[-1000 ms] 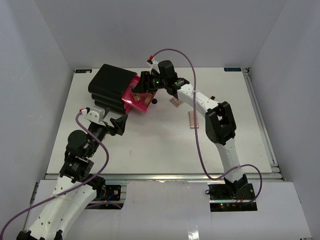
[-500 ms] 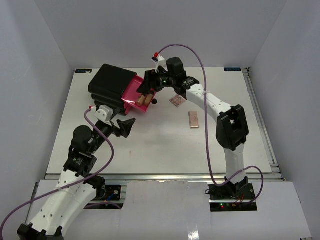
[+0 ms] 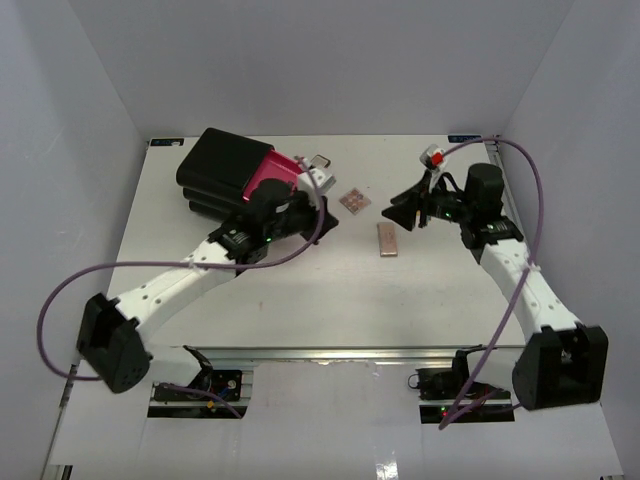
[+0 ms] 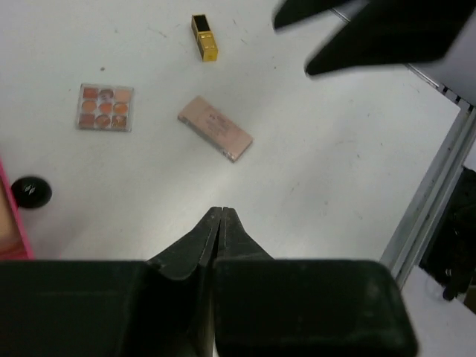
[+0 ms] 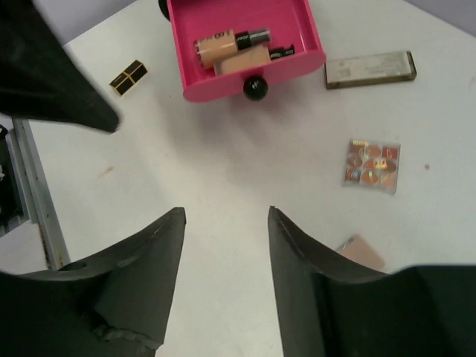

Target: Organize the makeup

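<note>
The pink drawer (image 5: 291,28) of the black box (image 3: 222,165) stands pulled out. A beige black-capped bottle (image 5: 223,43) and a slim beige tube (image 5: 242,61) lie inside it. On the table lie a grey compact (image 5: 370,68), a square palette (image 4: 105,106), a rectangular pink palette (image 4: 215,138) and a yellow-black tube (image 4: 204,37). My left gripper (image 4: 222,212) is shut on nothing, just right of the drawer's black knob (image 4: 31,191). My right gripper (image 5: 225,216) hangs open and empty above the table, right of the palettes.
The table's right rail (image 3: 520,230) runs behind my right arm. In the top view, my left arm (image 3: 170,285) stretches diagonally from the near left toward the drawer front. White walls enclose the table on three sides.
My right gripper has pulled back from the drawer to the right side of the table. My left arm has reached forward to the drawer front, and its jaws have shut.
</note>
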Motion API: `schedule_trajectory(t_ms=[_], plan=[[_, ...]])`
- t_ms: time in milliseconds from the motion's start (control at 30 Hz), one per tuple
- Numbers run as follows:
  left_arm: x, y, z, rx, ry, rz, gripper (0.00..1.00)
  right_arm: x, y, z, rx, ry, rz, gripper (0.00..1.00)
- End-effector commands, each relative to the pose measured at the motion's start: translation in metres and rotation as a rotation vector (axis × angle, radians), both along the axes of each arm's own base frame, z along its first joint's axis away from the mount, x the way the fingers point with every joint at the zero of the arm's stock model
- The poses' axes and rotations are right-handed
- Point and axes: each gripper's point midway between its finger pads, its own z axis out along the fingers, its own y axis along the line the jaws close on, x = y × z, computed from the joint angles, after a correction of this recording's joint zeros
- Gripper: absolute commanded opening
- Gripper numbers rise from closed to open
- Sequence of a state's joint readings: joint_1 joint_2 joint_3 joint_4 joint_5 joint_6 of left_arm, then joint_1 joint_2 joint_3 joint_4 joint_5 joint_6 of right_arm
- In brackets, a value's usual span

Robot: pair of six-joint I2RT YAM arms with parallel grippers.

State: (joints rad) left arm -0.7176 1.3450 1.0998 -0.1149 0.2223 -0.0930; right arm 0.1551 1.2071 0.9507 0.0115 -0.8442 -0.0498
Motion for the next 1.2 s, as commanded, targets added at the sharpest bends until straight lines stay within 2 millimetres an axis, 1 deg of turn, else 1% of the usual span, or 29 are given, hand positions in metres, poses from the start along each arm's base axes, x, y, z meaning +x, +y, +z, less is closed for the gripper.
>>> schedule_trajectory(t_ms=[0,33,67,100,133,167,200,267,367,400,467,700,833,967,1067,1167], plan=[[0.036,-0.008,-0.047,0.299,0.025,0.152,0.09,-0.010,-0.038,0.010,-0.031,-0.192,-0.180,0.48],[0.043,-0.012,-0.070,0.377,0.028,0.151,0.09,-0.012,-0.049,0.000,-0.039,-0.192,-0.227,0.48],[0.053,-0.013,-0.071,0.427,-0.006,0.177,0.12,-0.011,-0.057,-0.002,-0.041,-0.201,-0.258,0.48],[0.059,-0.016,-0.074,0.463,-0.030,0.191,0.14,-0.011,-0.064,-0.003,-0.039,-0.202,-0.274,0.48],[0.063,-0.019,-0.089,0.511,-0.033,0.196,0.16,-0.009,-0.072,-0.003,-0.036,-0.199,-0.296,0.48],[0.071,-0.020,-0.098,0.555,-0.048,0.212,0.18,-0.008,-0.079,-0.002,-0.031,-0.196,-0.313,0.48],[0.080,-0.020,-0.099,0.592,-0.076,0.240,0.20,-0.008,-0.083,-0.001,-0.024,-0.191,-0.324,0.48],[0.098,-0.016,-0.117,0.690,-0.107,0.288,0.23,-0.008,-0.087,-0.001,-0.019,-0.195,-0.333,0.48],[0.118,-0.007,-0.138,0.807,-0.150,0.358,0.29,-0.010,-0.090,-0.003,-0.013,-0.193,-0.338,0.49],[0.124,-0.004,-0.144,0.846,-0.165,0.384,0.31,-0.010,-0.091,-0.003,-0.012,-0.194,-0.339,0.49],[0.131,0.000,-0.151,0.889,-0.185,0.412,0.33,-0.010,-0.092,-0.003,-0.010,-0.195,-0.339,0.49],[0.154,0.018,-0.163,1.007,-0.255,0.510,0.56,-0.009,-0.094,-0.006,-0.003,-0.188,-0.342,0.50],[0.163,0.031,-0.158,1.040,-0.276,0.570,0.67,-0.009,-0.096,-0.007,0.000,-0.184,-0.347,0.50],[0.171,0.042,-0.148,1.050,-0.297,0.618,0.74,-0.009,-0.097,-0.007,0.002,-0.182,-0.347,0.51],[0.178,0.051,-0.138,1.059,-0.318,0.667,0.77,-0.009,-0.097,-0.007,0.002,-0.183,-0.348,0.51],[0.181,0.055,-0.132,1.055,-0.326,0.690,0.77,-0.009,-0.098,-0.007,0.003,-0.182,-0.351,0.51]])
